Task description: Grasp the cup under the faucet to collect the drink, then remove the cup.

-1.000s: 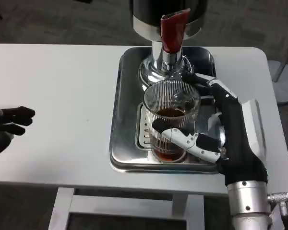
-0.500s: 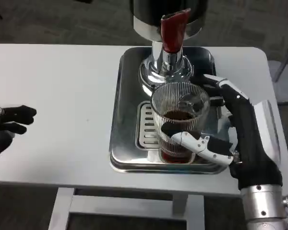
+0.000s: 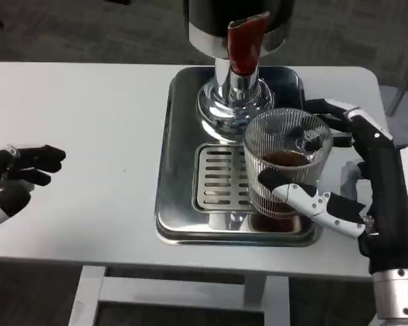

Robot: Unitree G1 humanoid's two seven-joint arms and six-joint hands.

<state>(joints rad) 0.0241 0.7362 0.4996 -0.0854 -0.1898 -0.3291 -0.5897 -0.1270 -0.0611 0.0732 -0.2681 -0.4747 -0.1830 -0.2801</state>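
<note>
White tabletop (image 3: 88,136) spans the head view, and on its right half lies a shiny steel drip tray (image 3: 180,170) with a slotted grate (image 3: 221,176) set into its middle. At the back of the tray stands the drink dispenser (image 3: 234,27), a dark, polished body on a chrome pedestal, with a red faucet lever (image 3: 245,42) pointing down over the grate. The robot's right arm comes up from the lower right corner, its silver forearm (image 3: 398,299) leading into a black and white right hand (image 3: 367,183) that wraps around the ribbed glass cup (image 3: 285,159). One white and black finger crosses the near side of the cup low down, while other fingers curl around its far right side near the rim, so the cup is gripped between them. The cup stands upright at the right edge of the grate, offset to the right of the faucet lever instead of directly beneath it, over the tray's right front part; whether its base touches the tray cannot be told. Dark brown drink (image 3: 282,161) fills part of the cup. At the far left edge, well apart from the tray, the left hand (image 3: 17,173) hovers by the table with its dark fingers loosely bent and apart, holding nothing.
</note>
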